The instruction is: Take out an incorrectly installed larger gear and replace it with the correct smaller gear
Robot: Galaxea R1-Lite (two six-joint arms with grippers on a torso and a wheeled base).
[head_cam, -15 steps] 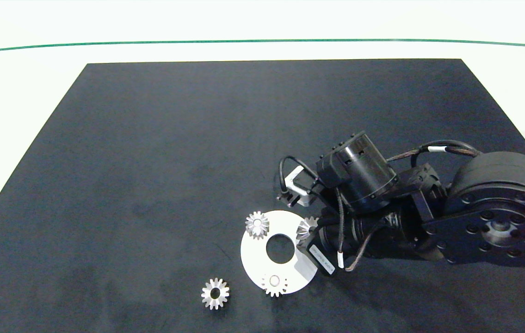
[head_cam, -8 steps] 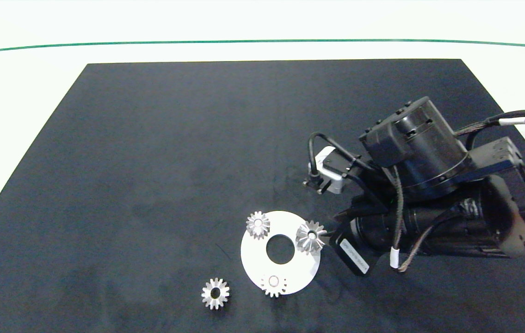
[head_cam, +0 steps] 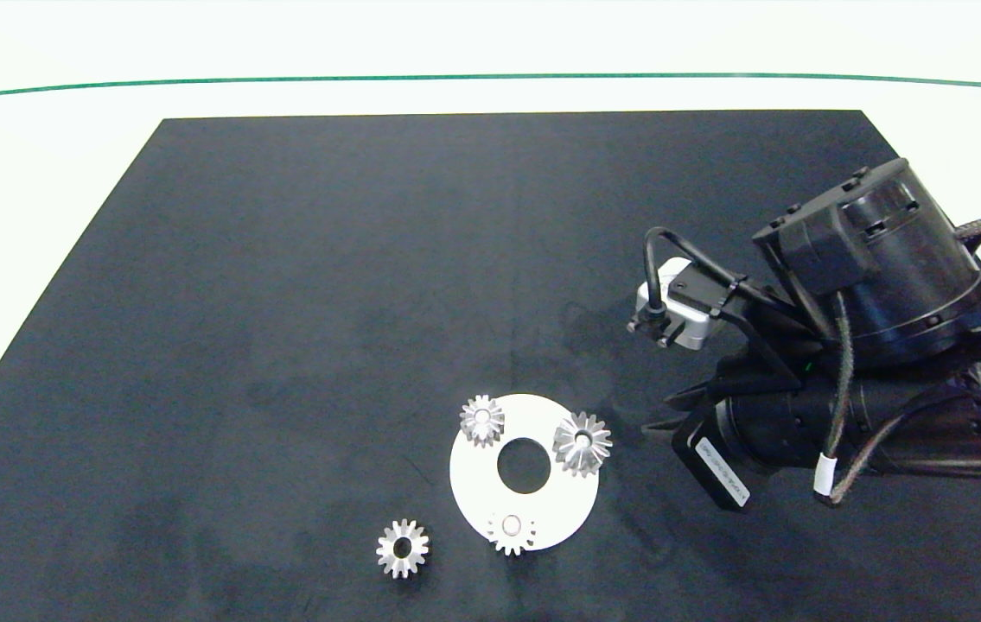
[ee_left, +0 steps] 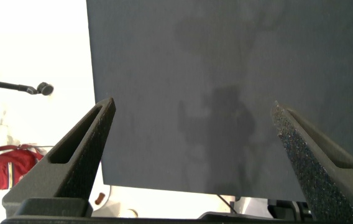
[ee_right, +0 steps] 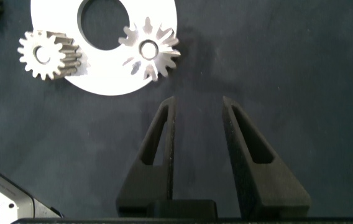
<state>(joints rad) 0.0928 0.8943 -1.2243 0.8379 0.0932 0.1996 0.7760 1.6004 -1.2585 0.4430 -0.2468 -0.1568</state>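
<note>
Matte black mat (head_cam: 300, 285), spiky silver larger gear (head_cam: 582, 443) on white disc (head_cam: 473, 484), right gripper (ee_right: 198, 109) empty, narrowly parted

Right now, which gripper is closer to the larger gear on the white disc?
Right. The right gripper hovers over the mat just beside the larger gear, fingers parted and empty. The left gripper is out of the head view, over bare mat near its edge, no gear in sight.

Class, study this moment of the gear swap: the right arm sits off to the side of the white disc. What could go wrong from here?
1. The larger gear still sits on the white disc, overhanging its rim; a sideways grab might drag the disc.
2. The right gripper, jaws part open and empty, may clip the teeth instead of straddling them.
3. The loose smaller gear resembles two mounted ones, inviting a wrong pick.
</note>
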